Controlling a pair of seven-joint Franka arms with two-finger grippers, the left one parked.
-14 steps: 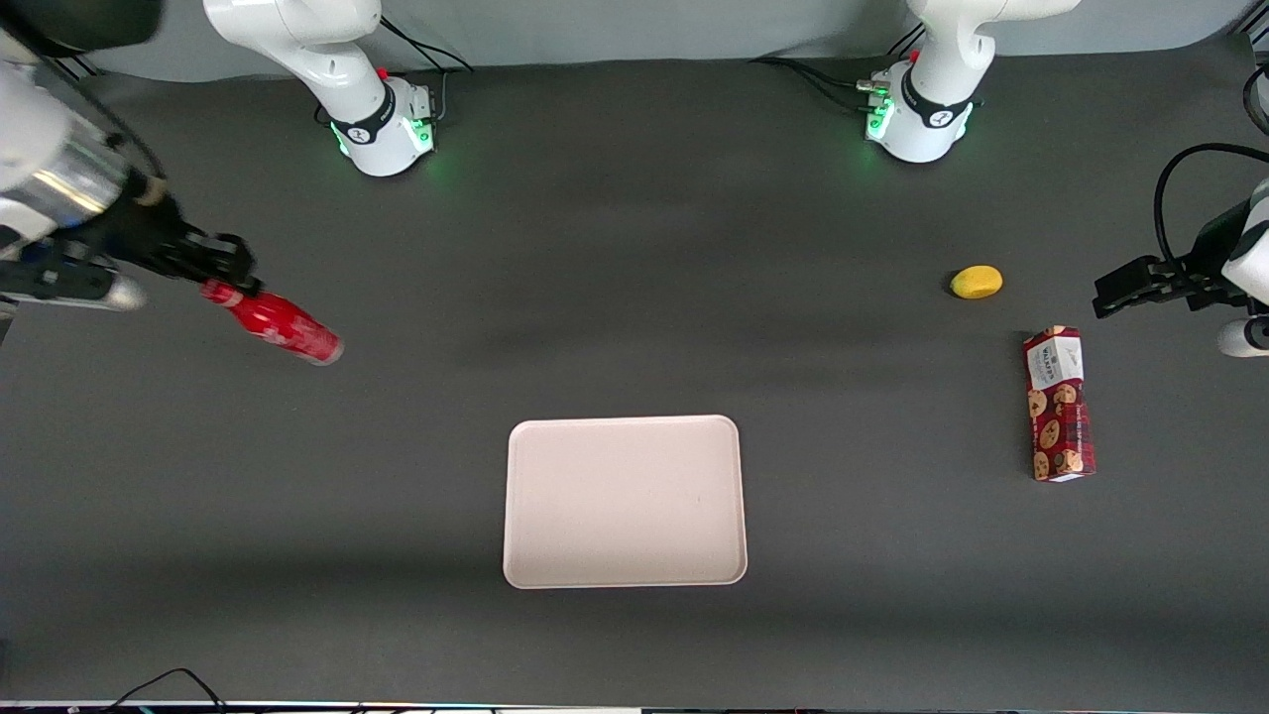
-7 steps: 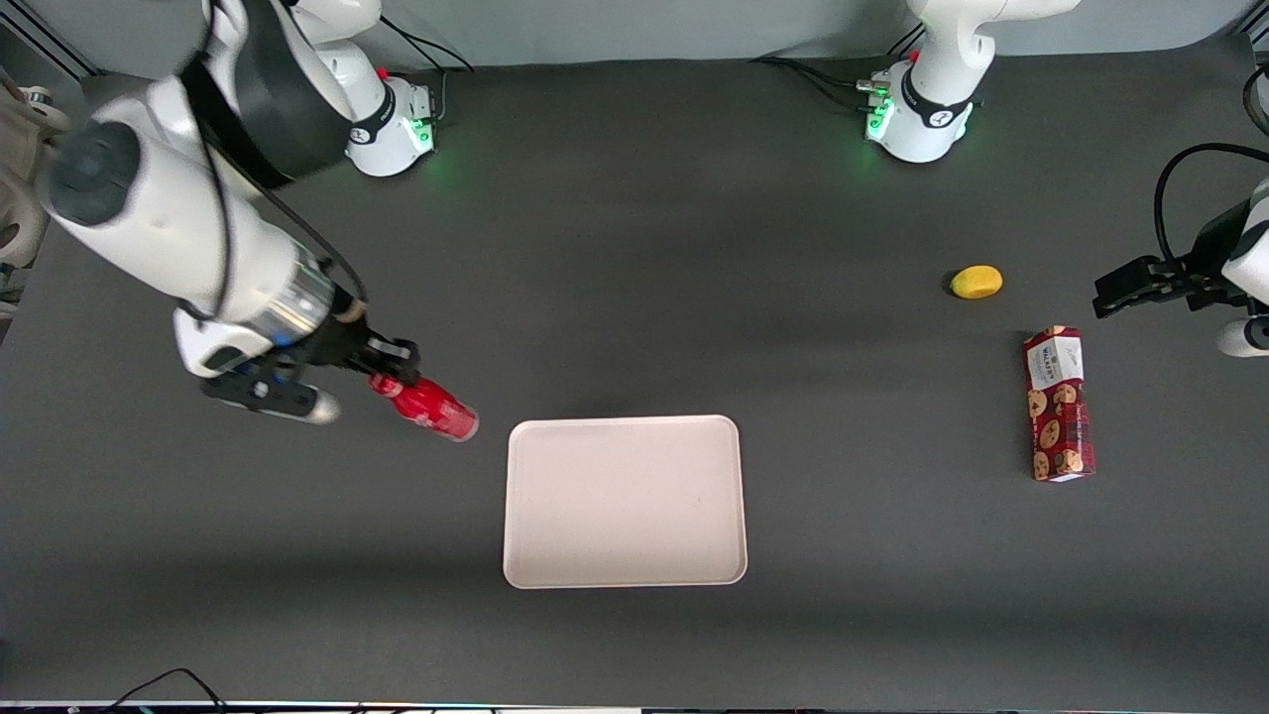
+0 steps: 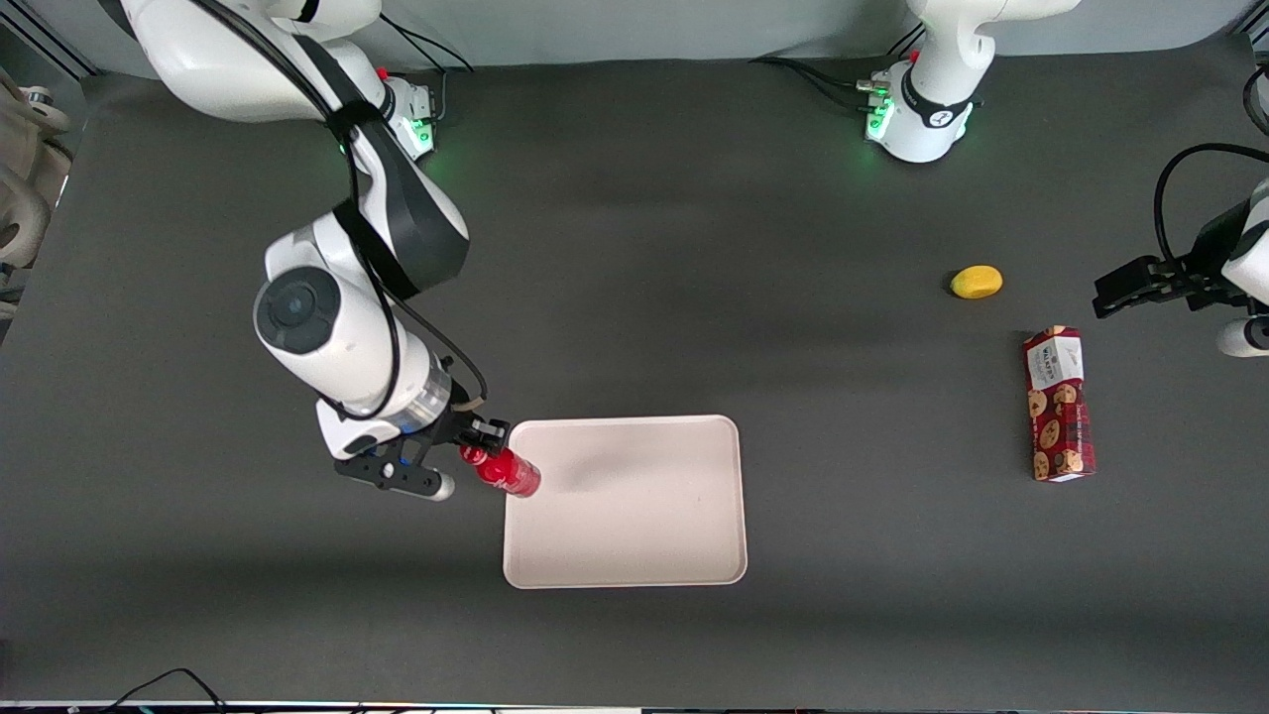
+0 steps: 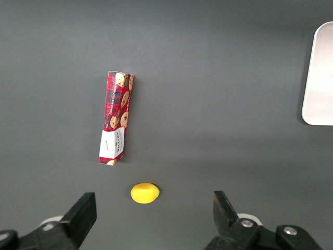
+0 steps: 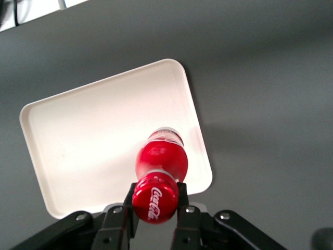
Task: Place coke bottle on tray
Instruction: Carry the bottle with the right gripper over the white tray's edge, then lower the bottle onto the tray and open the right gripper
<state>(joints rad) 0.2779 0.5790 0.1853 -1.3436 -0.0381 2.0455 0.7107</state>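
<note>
Gripper (image 3: 478,442) clamped on the neck of the coke bottle (image 3: 509,472), held in the air, tilted, over the tray's (image 3: 634,555) edge nearest the working arm. Toward the parked arm's end: cookie box (image 3: 1059,404) and lemon (image 3: 977,282).

The white right arm reaches out from its base and bends down at the elbow, wrist angled low over the table. Its black two-finger gripper (image 3: 483,443) has the fingers (image 5: 183,211) clamped on the neck of the small glossy red coke bottle (image 3: 506,470), held tilted.
</note>
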